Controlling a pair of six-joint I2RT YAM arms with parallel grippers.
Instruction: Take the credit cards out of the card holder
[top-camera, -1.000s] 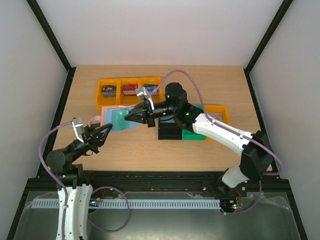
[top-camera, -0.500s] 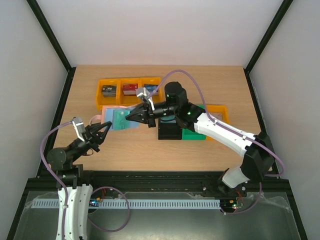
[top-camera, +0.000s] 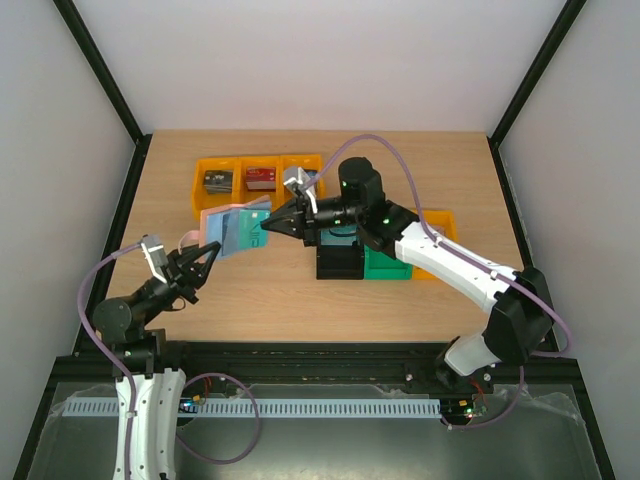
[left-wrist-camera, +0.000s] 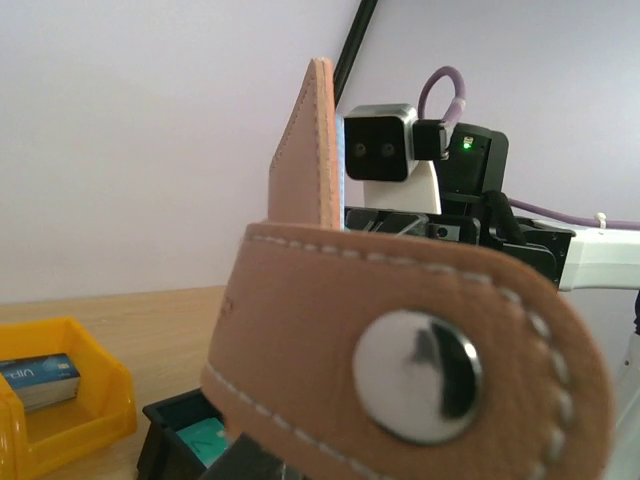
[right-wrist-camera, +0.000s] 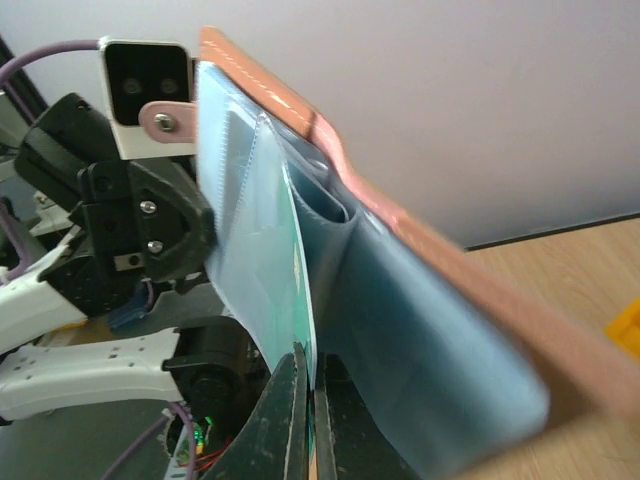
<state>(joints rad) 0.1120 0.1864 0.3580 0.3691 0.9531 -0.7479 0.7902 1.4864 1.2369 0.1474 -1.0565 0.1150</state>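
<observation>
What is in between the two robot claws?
The open card holder. The left gripper pinches its edge, the right gripper pinches a teal credit card in its pocket. The top view shows it best.

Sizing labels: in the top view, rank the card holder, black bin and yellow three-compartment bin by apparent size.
yellow three-compartment bin
card holder
black bin, partly hidden by the right arm, so the last two are unsure.
</observation>
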